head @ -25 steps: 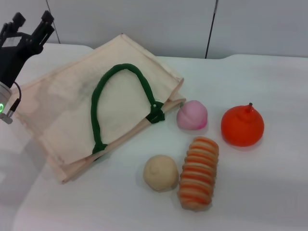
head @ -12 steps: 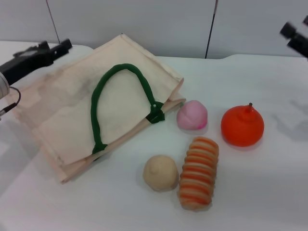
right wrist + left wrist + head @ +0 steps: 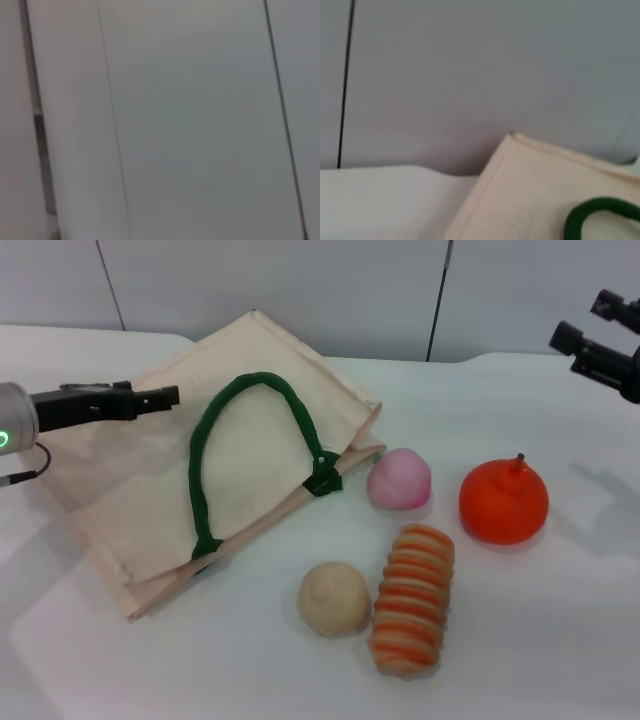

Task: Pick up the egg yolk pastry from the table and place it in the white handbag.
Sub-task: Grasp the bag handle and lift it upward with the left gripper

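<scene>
The egg yolk pastry (image 3: pixel 334 598), a pale tan ball, lies on the white table in front of the bag, touching nothing but close to a striped roll. The white handbag (image 3: pixel 120 480) lies flat at the left with its dark green handle (image 3: pixel 200 470) on top; its edge (image 3: pixel 530 190) and handle (image 3: pixel 600 212) also show in the left wrist view. My left gripper (image 3: pixel 150 397) reaches in level from the left, above the bag's left part, far from the pastry. My right gripper (image 3: pixel 585 320) is open and empty, high at the far right.
An orange-striped ridged roll (image 3: pixel 412 598) lies just right of the pastry. A pink bun (image 3: pixel 400 480) sits by the bag's corner, and an orange fruit (image 3: pixel 503 502) to its right. The right wrist view shows only grey wall panels.
My left gripper has swung down and to the right, from the far left corner to above the bag. My right gripper has come into view at the top right and moved slightly inward.
</scene>
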`<state>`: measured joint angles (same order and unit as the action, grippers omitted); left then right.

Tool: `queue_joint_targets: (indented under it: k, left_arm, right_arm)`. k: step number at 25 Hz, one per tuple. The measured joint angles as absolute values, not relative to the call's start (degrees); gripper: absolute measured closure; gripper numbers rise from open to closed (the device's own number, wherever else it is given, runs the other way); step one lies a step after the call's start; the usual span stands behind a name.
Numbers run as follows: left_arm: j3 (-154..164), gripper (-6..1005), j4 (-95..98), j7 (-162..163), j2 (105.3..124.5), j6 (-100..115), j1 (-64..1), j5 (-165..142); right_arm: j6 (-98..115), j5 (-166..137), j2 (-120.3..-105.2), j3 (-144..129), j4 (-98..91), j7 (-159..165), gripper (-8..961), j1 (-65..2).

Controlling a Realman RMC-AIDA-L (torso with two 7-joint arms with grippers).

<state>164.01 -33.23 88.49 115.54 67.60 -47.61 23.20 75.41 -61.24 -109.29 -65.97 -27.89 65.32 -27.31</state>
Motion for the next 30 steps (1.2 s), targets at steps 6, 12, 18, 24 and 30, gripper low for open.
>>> queue_joint_targets:
  k: [6,12,18,24,30]
  left_arm:
    - [164.01,138,-34.49,90.85,115.44,67.66,-50.63,15.96]
    - [164.0,138,-34.21,94.03,115.02,67.79,-53.2,8.87]
    - [164.0,136,-34.21,95.53,115.03,67.84,-54.57,6.13]
    - [164.0,137,-32.36,95.67,115.0,66.79,-55.74,3.14]
    - [164.0,138,-29.7,95.65,114.87,64.28,-56.94,1.27]
  right_arm:
    - [76.46,-69.29,-108.55,-65.72,-33.41,72.68,72,-26.71]
    - [76.48,-73.27,-109.08,-63.75,-35.8,75.13,72,-26.6]
    - [76.47,-73.38,-109.4,-63.04,-35.86,75.16,71,-26.61]
    - [76.46,-73.33,-109.6,-62.96,-35.92,75.18,71,-26.69]
    - [76.46,-73.18,-109.8,-62.93,-35.95,75.21,70,-26.96]
